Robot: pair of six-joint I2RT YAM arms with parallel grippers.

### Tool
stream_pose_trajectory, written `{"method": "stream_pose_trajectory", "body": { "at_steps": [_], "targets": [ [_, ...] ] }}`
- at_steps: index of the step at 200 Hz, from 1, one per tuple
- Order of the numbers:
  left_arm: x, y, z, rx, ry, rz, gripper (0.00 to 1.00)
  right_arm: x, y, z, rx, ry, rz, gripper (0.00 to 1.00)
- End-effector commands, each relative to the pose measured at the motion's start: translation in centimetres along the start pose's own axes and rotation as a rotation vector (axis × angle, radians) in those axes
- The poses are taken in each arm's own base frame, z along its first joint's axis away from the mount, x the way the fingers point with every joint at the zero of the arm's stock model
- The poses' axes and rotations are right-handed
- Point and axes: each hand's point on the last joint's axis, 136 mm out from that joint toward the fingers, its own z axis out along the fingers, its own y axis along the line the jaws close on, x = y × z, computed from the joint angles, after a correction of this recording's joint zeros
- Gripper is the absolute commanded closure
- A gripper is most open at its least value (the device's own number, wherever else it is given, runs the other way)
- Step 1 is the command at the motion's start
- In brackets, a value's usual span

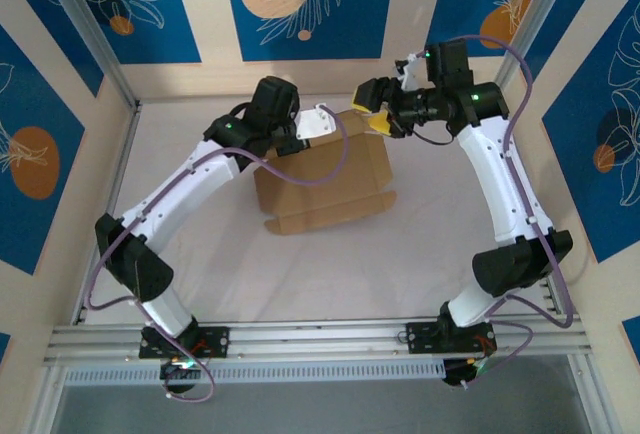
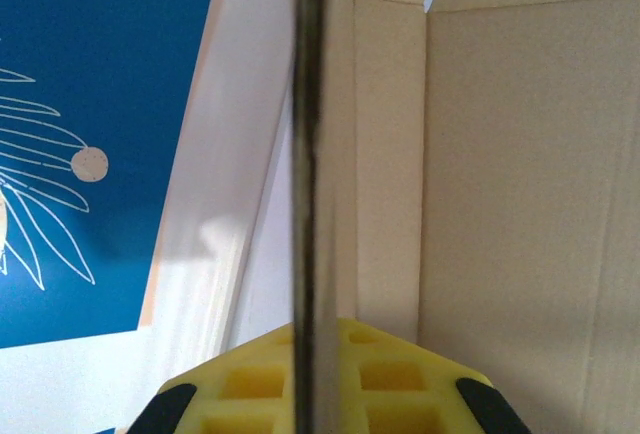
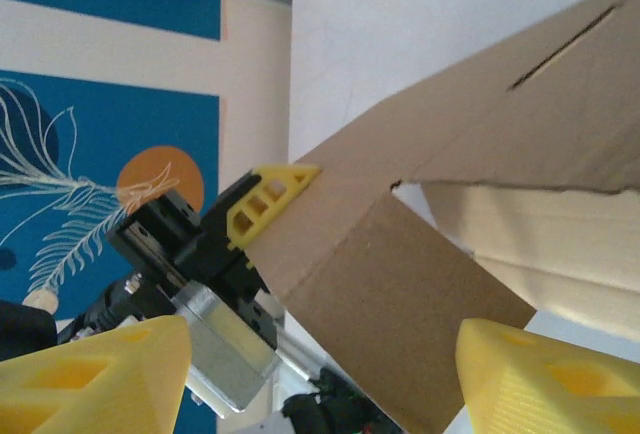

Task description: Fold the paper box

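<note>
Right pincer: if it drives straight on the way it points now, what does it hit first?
The paper box. In the right wrist view, one of its cardboard panels stands directly ahead of the right pincer, between the open fingers. It would likely meet that panel first, though the remaining gap is hard to judge.

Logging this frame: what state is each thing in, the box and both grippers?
paper box: partly folded, some panels raised, not closed.
left gripper: shut on the edge of a raised box panel.
right gripper: open, its fingers either side of a box flap.
</note>
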Motion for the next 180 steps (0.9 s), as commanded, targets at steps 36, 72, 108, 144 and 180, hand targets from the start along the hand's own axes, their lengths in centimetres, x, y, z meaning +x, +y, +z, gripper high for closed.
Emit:
{"method": "stream_pose_trajectory", "body": {
  "at_steps": [36, 72, 108, 144, 180],
  "targets": [
    [-2.3, 0.0, -2.3, -0.057, -0.079, 0.051, 1.0, 1.4, 1.9, 1.2, -0.128, 0.072, 0.077, 0.29],
    [-2.2, -1.5, -2.1, -0.047, -0.075, 0.091, 1.0, 1.4, 3.0, 2.2, -0.148, 0.089, 0.073, 0.33],
    [-2.2, -1.9, -2.5, -0.056, -0.081, 0.116, 1.0, 1.5, 2.5, 2.5, -0.121, 0.077, 0.079, 0.49],
    [-2.1, -1.8, -2.7, -0.084, -0.09, 0.129, 1.0, 2.0, 2.1, 2.7, -0.125, 0.082, 0.107, 0.72],
    [-2.1, -1.8, -2.7, -0.117, -0.094, 0.157, 1.0, 2.3, 1.9, 2.6, -0.123, 0.074, 0.131, 0.8]
  ]
}}
